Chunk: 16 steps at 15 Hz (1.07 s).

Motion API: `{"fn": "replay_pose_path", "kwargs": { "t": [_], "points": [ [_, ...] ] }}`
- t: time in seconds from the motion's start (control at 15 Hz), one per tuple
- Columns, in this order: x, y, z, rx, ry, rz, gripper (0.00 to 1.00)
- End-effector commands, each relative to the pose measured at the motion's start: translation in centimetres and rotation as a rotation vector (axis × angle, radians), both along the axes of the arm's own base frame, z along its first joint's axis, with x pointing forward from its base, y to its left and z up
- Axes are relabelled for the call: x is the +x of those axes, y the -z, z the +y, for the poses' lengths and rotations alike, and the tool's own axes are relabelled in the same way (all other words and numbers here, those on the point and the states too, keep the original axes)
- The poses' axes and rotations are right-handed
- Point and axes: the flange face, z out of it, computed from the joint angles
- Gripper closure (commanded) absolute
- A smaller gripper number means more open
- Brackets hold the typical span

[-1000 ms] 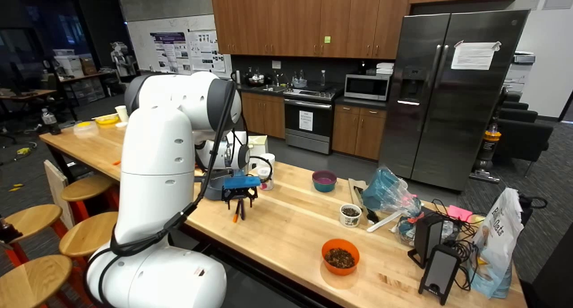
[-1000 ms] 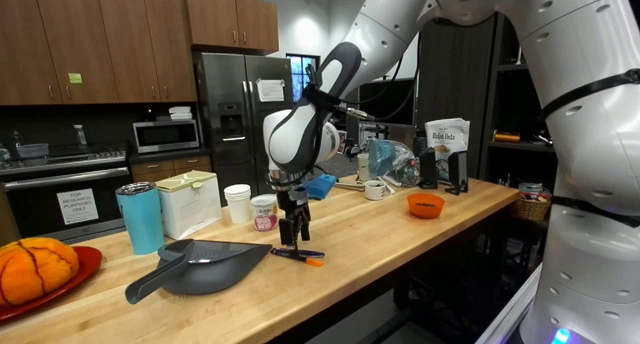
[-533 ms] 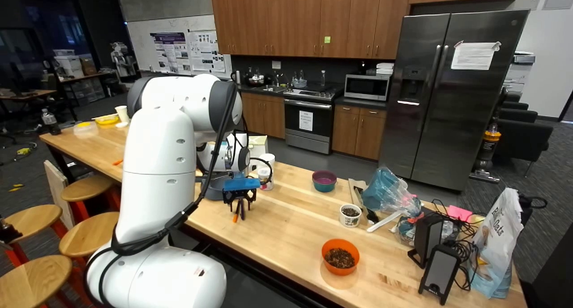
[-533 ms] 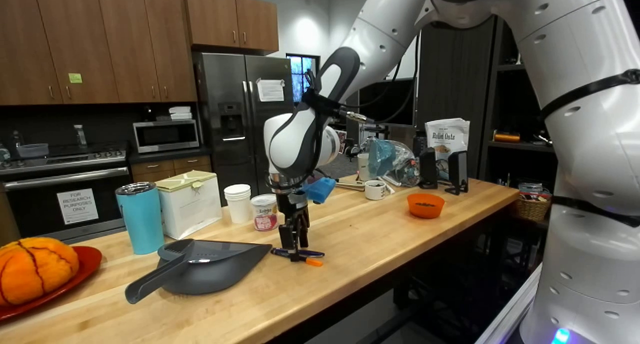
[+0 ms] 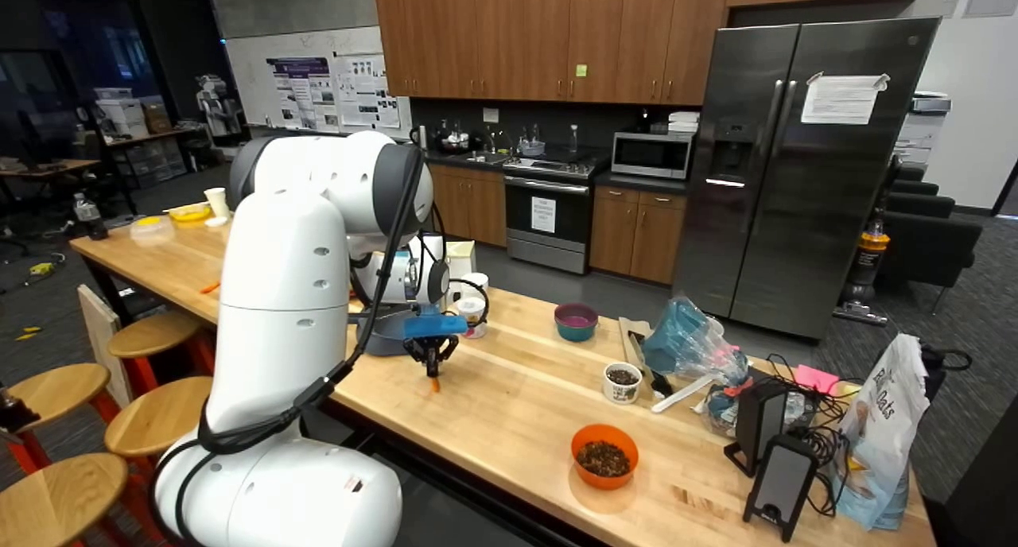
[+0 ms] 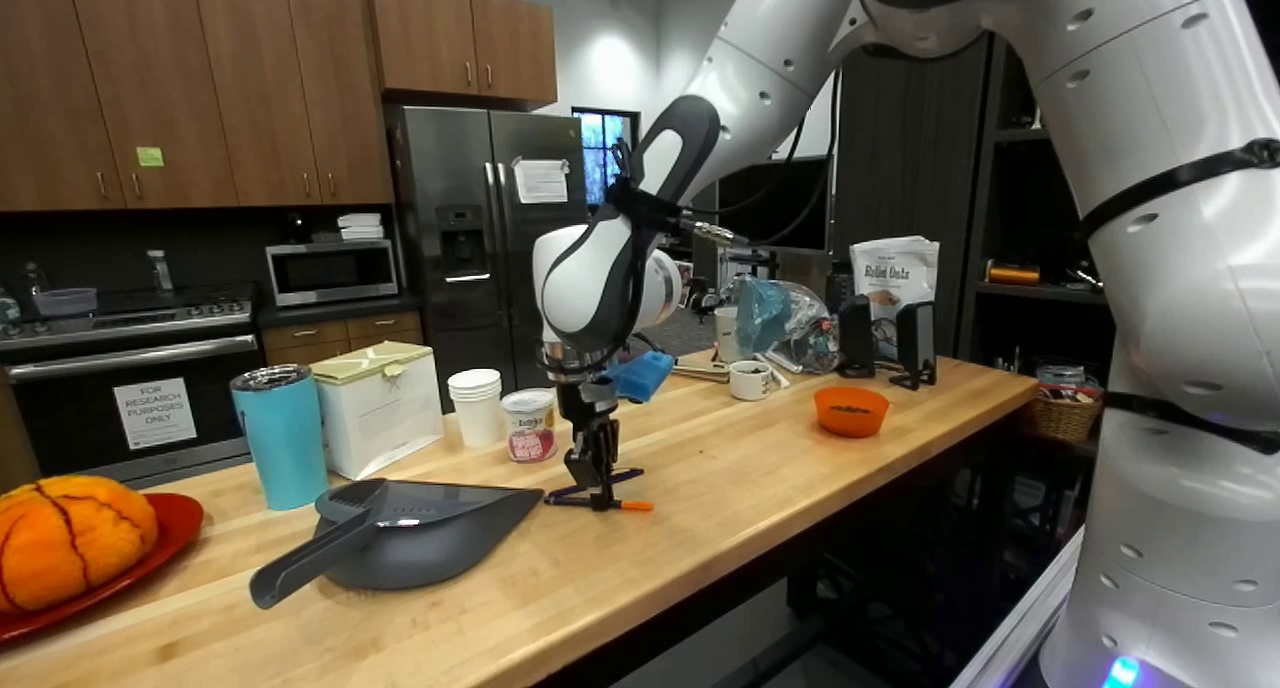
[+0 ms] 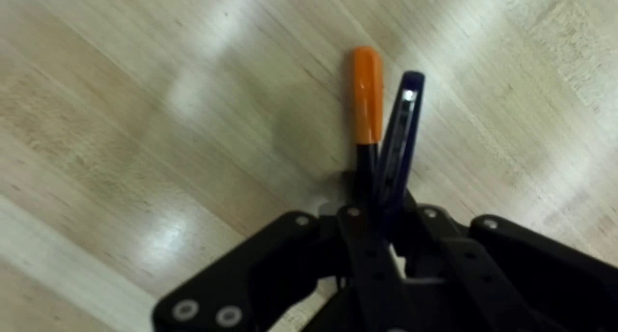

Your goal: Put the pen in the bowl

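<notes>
Over grained wood (image 7: 193,144), pinching gripper (image 7: 390,214), glossy navy pen (image 7: 399,139)

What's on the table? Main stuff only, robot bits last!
navy pen: 1, dark blue, in gripper
orange-capped pen: 1, black and orange, beside navy pen
purple bowl: 1, purple and teal, near table edge
white cup: 1, white, between bowls
orange bowl: 1, orange, nearer opposite edge
dustpan: 1, grey, near gripper
tumbler: 1, blue, beside box
box: 1, white, beside tumbler
speakers: 2, black, near orange bowl
pumpkin-like thing: 1, orange, on red plate
robot arm: 1, white, over table
gripper: 1, black, around navy pen
</notes>
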Motion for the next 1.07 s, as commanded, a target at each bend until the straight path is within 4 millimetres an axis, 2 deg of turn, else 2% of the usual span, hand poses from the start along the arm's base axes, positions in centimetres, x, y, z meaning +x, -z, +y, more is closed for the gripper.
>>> {"fn": "replay_pose_path", "kwargs": {
  "t": [0.0,0.53,0.8,1.0],
  "points": [
    [-0.1,-0.1,-0.2,-0.004,0.009,-0.004,0.99],
    [-0.5,-0.9,-0.2,-0.008,-0.002,-0.015,0.96],
    [-1.6,-2.8,0.5,-0.003,-0.027,-0.035,0.96],
    [-2.8,-4.9,1.4,0.005,-0.061,-0.064,0.96]
  ]
}}
